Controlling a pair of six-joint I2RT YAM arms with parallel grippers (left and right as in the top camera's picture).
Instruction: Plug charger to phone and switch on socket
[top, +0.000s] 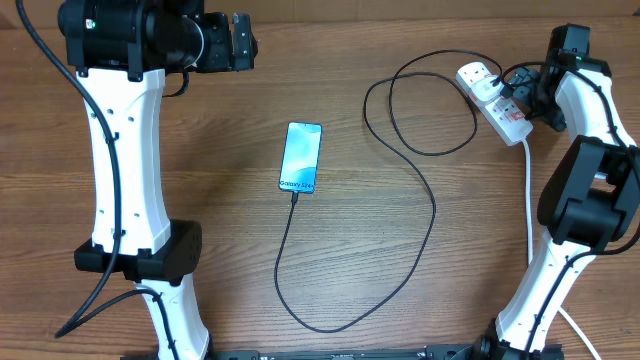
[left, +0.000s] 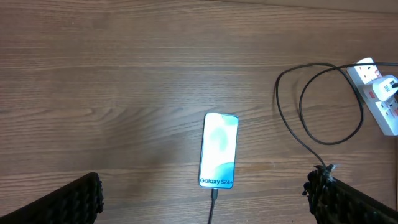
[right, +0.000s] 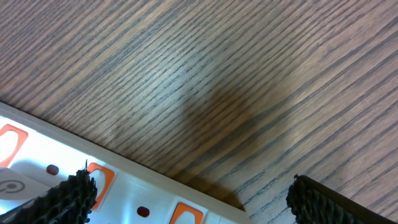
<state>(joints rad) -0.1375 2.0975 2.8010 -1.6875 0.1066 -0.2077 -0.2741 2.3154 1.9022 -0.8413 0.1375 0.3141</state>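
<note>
Both claws stand released. Overhead, the left claw (top: 243, 42) hangs over the table (top: 230, 210), well apart from the phone (top: 301, 157); the right claw (top: 521, 92) sits over the socket (top: 490, 97). The charger (top: 431, 215) loops from the phone's lower edge to the socket. Left wrist: spread fingers (left: 79, 200) flank the phone. Right wrist: 1 finger (right: 62, 200) overlaps the socket beside orange switches (right: 99, 177).

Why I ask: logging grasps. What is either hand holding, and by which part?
Nothing is held. The left hand is open above the table, and the right hand is open over the socket, gripping nothing.
</note>
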